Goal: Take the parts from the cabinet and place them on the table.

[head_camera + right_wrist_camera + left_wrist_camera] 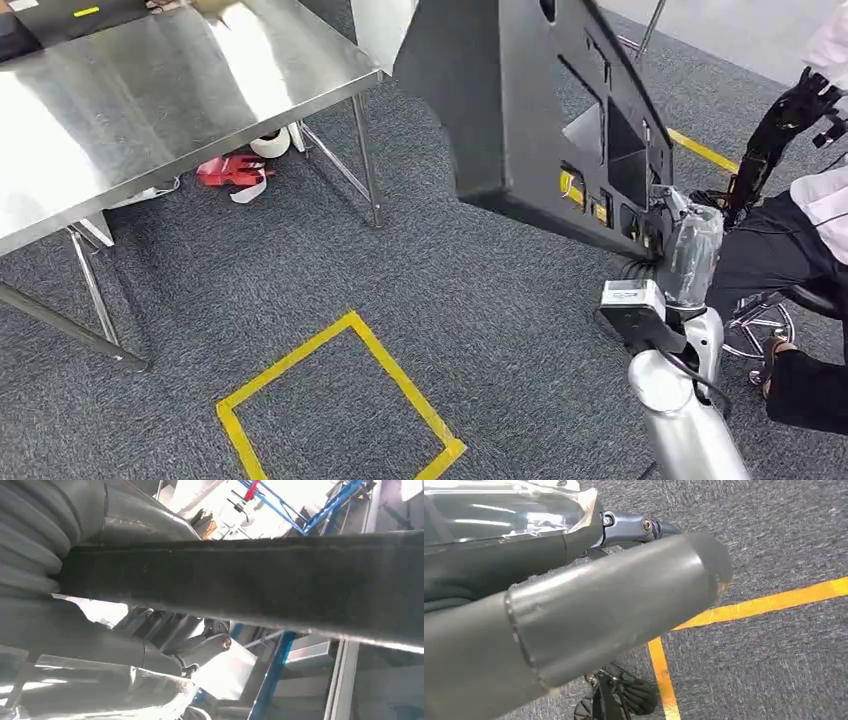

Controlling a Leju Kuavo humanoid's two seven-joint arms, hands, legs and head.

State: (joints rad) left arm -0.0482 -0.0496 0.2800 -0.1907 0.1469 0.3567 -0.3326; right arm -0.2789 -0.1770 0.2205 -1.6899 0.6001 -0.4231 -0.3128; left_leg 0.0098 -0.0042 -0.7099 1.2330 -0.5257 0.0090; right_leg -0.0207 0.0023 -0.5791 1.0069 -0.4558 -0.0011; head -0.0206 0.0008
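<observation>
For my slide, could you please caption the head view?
Right hand holds a large black panel beside the steel table.

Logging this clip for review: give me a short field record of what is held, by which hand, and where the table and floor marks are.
held part: large black panel, upright
right hand: grips the panel's lower edge
left hand: hangs over the carpet, fingers not clear
table: steel table, to the robot's left, panel not yet on it
floor: grey carpet with yellow tape square
person: seated at right
</observation>
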